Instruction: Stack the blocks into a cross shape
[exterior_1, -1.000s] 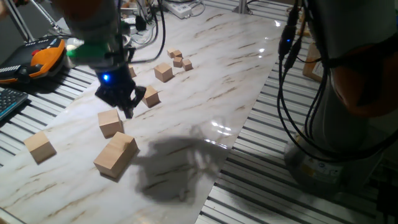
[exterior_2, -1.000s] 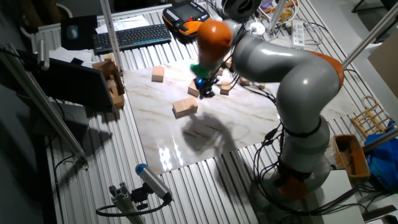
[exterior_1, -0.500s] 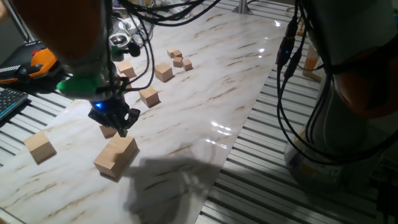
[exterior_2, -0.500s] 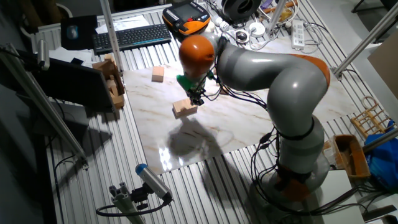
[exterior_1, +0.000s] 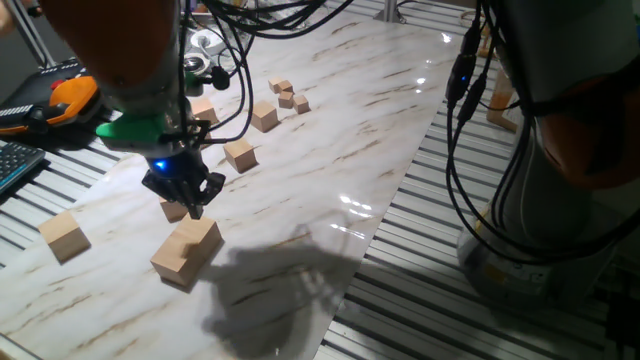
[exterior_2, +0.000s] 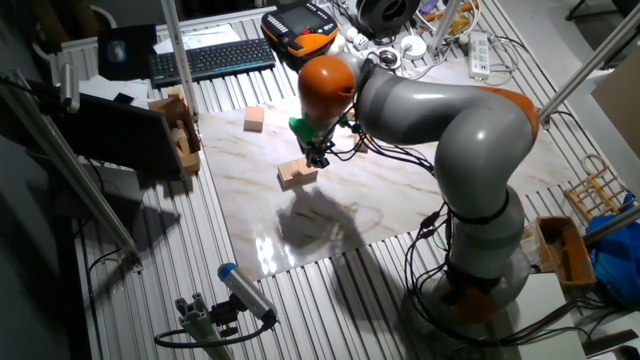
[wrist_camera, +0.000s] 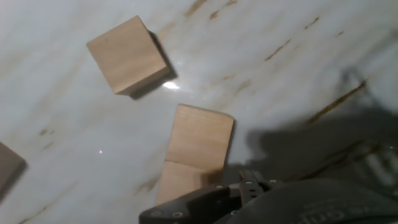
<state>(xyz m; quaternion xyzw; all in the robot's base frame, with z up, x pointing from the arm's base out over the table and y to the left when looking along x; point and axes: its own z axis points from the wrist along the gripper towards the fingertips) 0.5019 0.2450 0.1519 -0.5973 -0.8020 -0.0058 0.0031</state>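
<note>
Now the black two-finger gripper (exterior_1: 189, 199), its opening undeterminable and apparently empty, is hovering slightly lower above the single plain tan wooden cube (exterior_1: 174, 209), leaving the cross unstarted.

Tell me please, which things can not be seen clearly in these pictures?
- Gripper: its fingertips cannot be told apart in either fixed view, and the hand view shows only dark housing at the bottom edge, so open or shut is unclear.
- Block under the gripper: in one fixed view the gripper covers most of it.
- Pair of blocks: the hand view cuts off their lower part behind the housing.
- Small cubes: too small for detail.
</note>
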